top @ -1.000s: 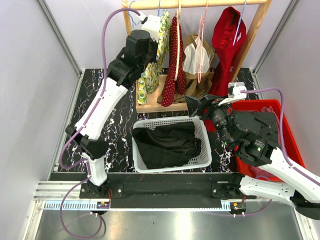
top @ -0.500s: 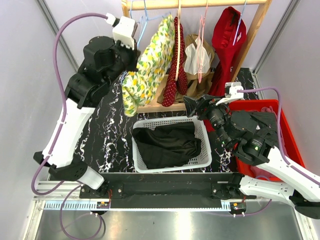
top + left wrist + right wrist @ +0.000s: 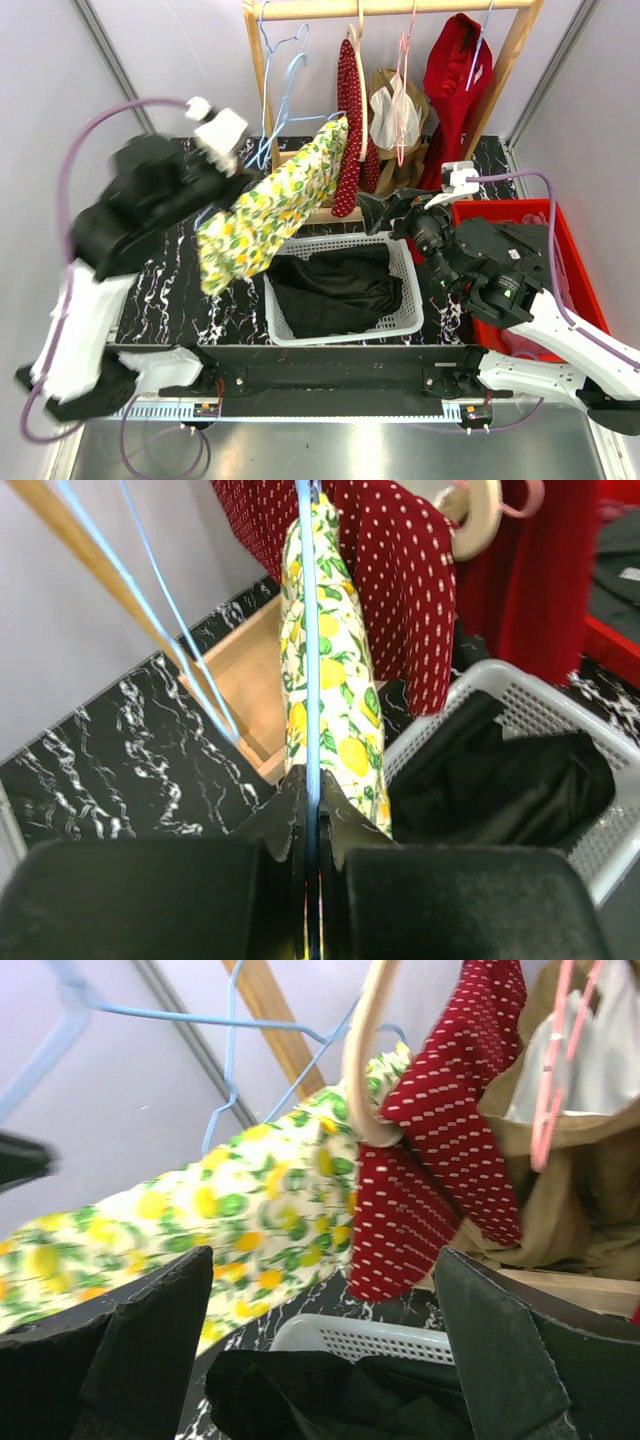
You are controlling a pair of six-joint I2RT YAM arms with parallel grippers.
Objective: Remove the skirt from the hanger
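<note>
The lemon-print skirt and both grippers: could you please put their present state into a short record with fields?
garment: lemon-print skirt, stretched slantwise between the wooden rack and the left arm
left arm: left gripper shut on the skirt's blue hanger, the wire running between its fingers
right arm: right gripper open, holding nothing, facing the rack
skirt off hanger: no
below: white basket holding a dark garment
</note>
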